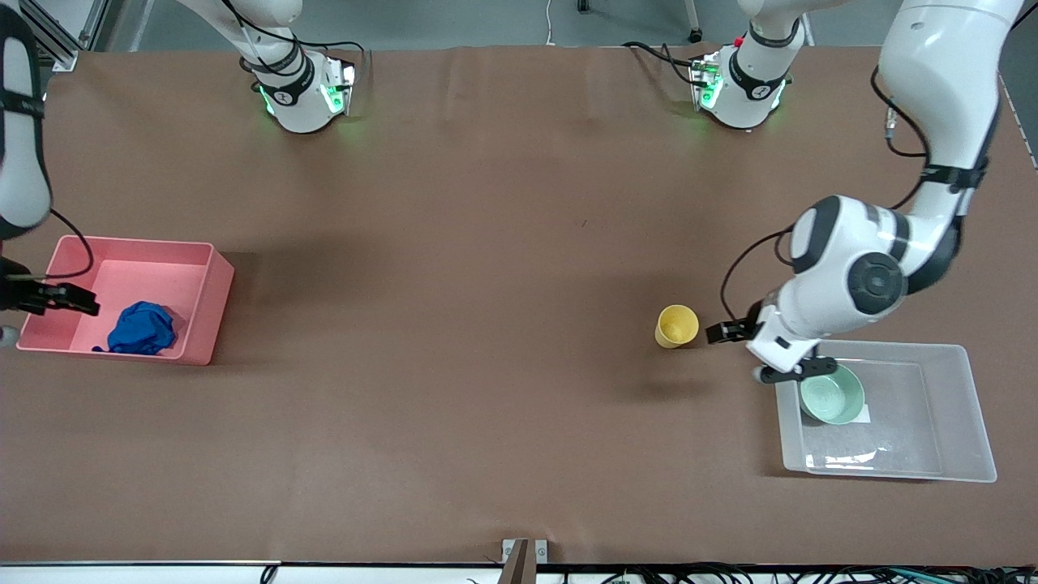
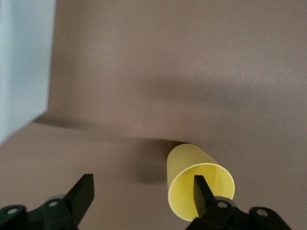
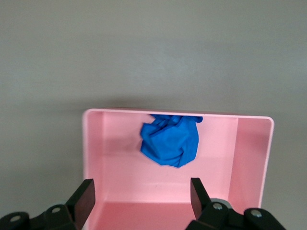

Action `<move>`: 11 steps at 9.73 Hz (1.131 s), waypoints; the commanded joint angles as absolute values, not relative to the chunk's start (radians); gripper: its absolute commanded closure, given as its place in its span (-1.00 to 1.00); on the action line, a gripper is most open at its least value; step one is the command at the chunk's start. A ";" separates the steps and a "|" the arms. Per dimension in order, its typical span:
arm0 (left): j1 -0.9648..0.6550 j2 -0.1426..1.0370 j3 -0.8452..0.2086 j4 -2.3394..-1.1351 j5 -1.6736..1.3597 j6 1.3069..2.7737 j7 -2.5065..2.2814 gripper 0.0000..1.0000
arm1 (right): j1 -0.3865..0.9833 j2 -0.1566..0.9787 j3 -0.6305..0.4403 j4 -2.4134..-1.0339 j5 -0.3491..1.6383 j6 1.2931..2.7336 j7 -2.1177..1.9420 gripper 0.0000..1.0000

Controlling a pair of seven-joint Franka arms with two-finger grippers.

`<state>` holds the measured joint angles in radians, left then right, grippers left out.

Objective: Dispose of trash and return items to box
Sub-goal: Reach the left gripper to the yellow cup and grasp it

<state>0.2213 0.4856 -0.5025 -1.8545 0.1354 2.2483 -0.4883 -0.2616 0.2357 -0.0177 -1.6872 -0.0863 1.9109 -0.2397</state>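
Note:
The yellow cup (image 1: 676,326) stands on the brown table beside the clear box (image 1: 965,405), toward the right arm's end from it. The mint-green bowl (image 1: 832,394) sits in the box. My left gripper (image 1: 739,354) is open and empty, well above the table between the cup and the box corner. In the left wrist view one finger (image 2: 201,189) overlaps the mouth of the cup (image 2: 192,167), which is not between the fingers. The blue wad (image 1: 143,328) lies in the pink bin (image 1: 203,312). My right gripper (image 1: 69,302) is open and empty over the bin.
A corner of the clear box (image 2: 19,62) shows in the left wrist view. The right wrist view shows the blue wad (image 3: 170,141) against a wall of the pink bin (image 3: 249,158), with my right gripper (image 3: 141,184) over the bin floor. Both arm bases stand at the table's far edge.

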 commanded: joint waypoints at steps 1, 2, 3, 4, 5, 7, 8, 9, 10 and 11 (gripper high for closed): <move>0.210 0.471 -0.512 -1.976 0.150 2.345 -0.561 -0.51 | -0.197 0.152 -0.017 -1.646 -0.101 1.791 -0.164 -0.76; 0.206 0.472 -0.514 -1.988 0.152 2.355 -0.571 -0.48 | -0.155 0.100 -0.017 -1.649 -0.100 1.740 -0.143 -0.76; 0.203 0.480 -0.514 -2.008 0.152 2.388 -0.571 -0.29 | -0.117 0.050 -0.015 -1.652 -0.098 1.689 -0.100 -0.76; 0.199 0.489 -0.512 -2.022 0.152 2.425 -0.569 0.07 | -0.083 0.007 -0.015 -1.654 -0.097 1.652 -0.091 -0.76; 0.199 0.508 -0.512 -2.020 0.152 2.440 -0.569 0.43 | -0.060 -0.033 -0.015 -1.654 -0.095 1.614 -0.089 -0.76; 0.199 0.526 -0.514 -2.005 0.152 2.445 -0.572 1.00 | -0.049 -0.095 -0.017 -1.654 -0.023 1.545 -0.090 -0.76; 0.209 0.520 -0.514 -2.000 0.152 2.444 -0.571 1.00 | -0.049 -0.116 -0.017 -1.654 -0.023 1.516 -0.092 -0.76; 0.216 0.509 -0.514 -1.971 0.152 2.430 -0.565 1.00 | -0.049 -0.124 -0.017 -1.654 -0.023 1.500 -0.092 -0.76; 0.222 0.482 -0.511 -1.942 0.150 2.404 -0.568 1.00 | -0.048 -0.124 -0.017 -1.654 -0.023 1.499 -0.092 -0.76; 0.248 0.466 -0.512 -1.869 0.152 2.314 -0.561 1.00 | -0.048 -0.121 -0.017 -1.654 -0.021 1.503 -0.091 -0.76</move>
